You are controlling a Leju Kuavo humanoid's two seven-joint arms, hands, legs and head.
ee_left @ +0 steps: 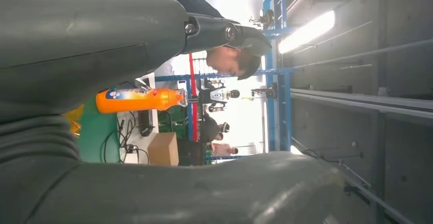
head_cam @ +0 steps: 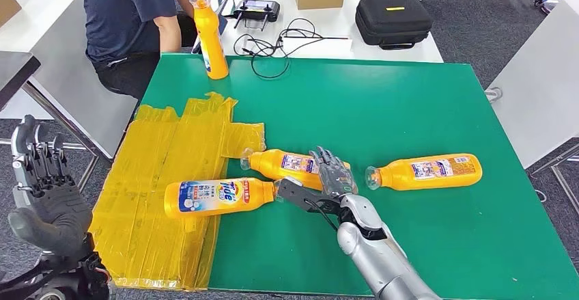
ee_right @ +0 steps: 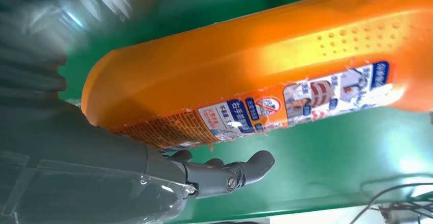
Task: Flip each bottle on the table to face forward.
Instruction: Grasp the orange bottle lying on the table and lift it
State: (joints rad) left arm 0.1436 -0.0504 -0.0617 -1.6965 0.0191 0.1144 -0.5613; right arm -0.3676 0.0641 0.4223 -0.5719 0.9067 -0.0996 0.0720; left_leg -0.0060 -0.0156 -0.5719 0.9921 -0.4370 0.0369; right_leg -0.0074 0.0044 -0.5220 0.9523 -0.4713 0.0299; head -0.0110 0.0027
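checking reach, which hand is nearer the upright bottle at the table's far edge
Right, though neither is close. The right hand rests on the middle lying bottle on the table; the left hand is raised off its near left corner, farther from the upright bottle.

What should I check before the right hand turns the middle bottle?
1. Right hand at the middle bottle: ok, fingers lie over its base end.
2. Firm grip: cannot tell; the thumb points toward the front bottle, and the right wrist view shows a finger beside the middle bottle, not wrapped.
3. Room to roll: not ok, the front bottle's cap end lies close by.
4. Right bottle: ok, apart from the hand.
5. Left hand: ok, open, off the table.
6. Person at the far edge: ok, side-on near the standing bottle.
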